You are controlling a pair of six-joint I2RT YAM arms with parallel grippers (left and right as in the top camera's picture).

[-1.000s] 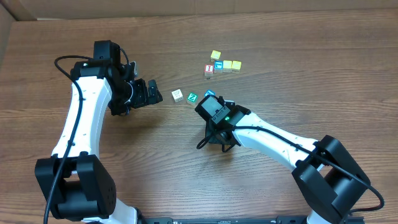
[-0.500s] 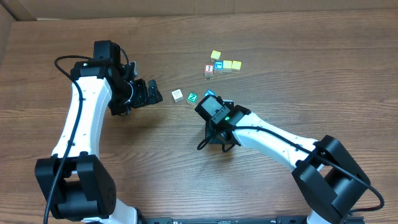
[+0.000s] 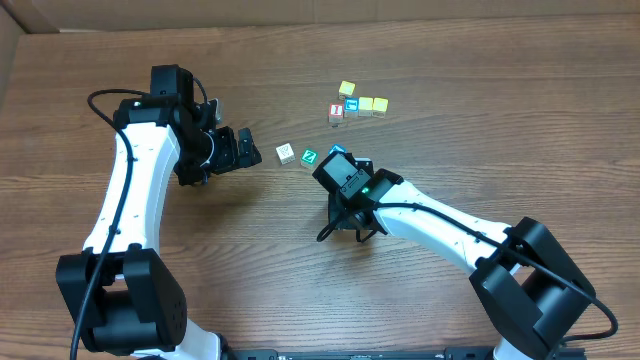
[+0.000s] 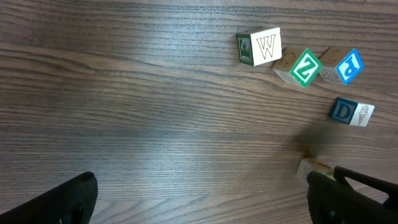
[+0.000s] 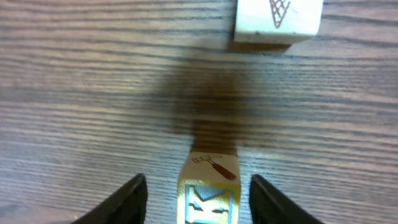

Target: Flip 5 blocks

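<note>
In the right wrist view my right gripper (image 5: pixel 198 183) stands open around a pale cream block (image 5: pixel 208 186) with a tool picture on its side, a gap on each side. Just ahead lies a whitish block (image 5: pixel 278 18) with a cone mark. From overhead, the right gripper (image 3: pixel 345 172) hovers beside the blue-faced block (image 3: pixel 337 151), the teal-green block (image 3: pixel 310 157) and a whitish block (image 3: pixel 285 153). My left gripper (image 3: pixel 243 150) is open to their left, holding nothing. The left wrist view shows the W block (image 4: pixel 260 46), Z block (image 4: pixel 305 67), P block (image 4: pixel 349 65) and D block (image 4: pixel 350 111).
A cluster at the back holds a red-faced cube (image 3: pixel 336 112), a blue-faced cube (image 3: pixel 351 104) and yellow cubes (image 3: pixel 372 104), with another yellow one (image 3: pixel 346 89) behind. The wooden table (image 3: pixel 480 150) runs to a cardboard edge (image 3: pixel 10 60) at the far left.
The right gripper's jaws have spread apart from the cream block, which now rests on the table. Both arms otherwise stay where they were.
</note>
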